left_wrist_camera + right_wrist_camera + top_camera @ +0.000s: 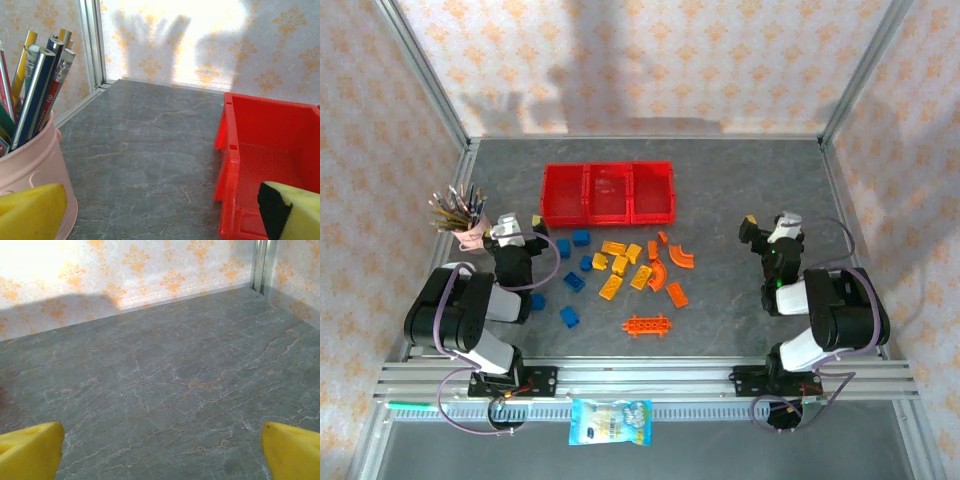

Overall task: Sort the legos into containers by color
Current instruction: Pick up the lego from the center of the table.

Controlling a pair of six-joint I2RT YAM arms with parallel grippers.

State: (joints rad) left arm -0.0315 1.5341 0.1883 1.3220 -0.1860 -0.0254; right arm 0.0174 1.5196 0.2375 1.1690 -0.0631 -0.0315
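Left wrist view has my left end effector [160, 220] spread wide with nothing between its yellow fingers, the pink pencil cup [30, 170] at 8 o'clock and the nearest of the red containers [260, 150] at 4 o'clock. My right end effector [160, 452] is just as wide and empty over bare desk [165, 370]. None of the legos [620, 265] is sorted yet, so I judge the step in hand is a first pick. To do it well I would send the left end effector to the blue blocks [569, 317] lying at 9 o'clock of the pile, straddle one brick alone, and keep clear of the cup. The right end effector would suit the curved orange pieces [682, 257] at 3 o'clock. Top external view gives the layout: containers at 12 o'clock of the pile, yellow-orange blocks in the middle, the ladder-like plate [647, 325] at 6 o'clock. Close up, left wrist view adds the nearest bin's inside, which looks bare as far as I can see.
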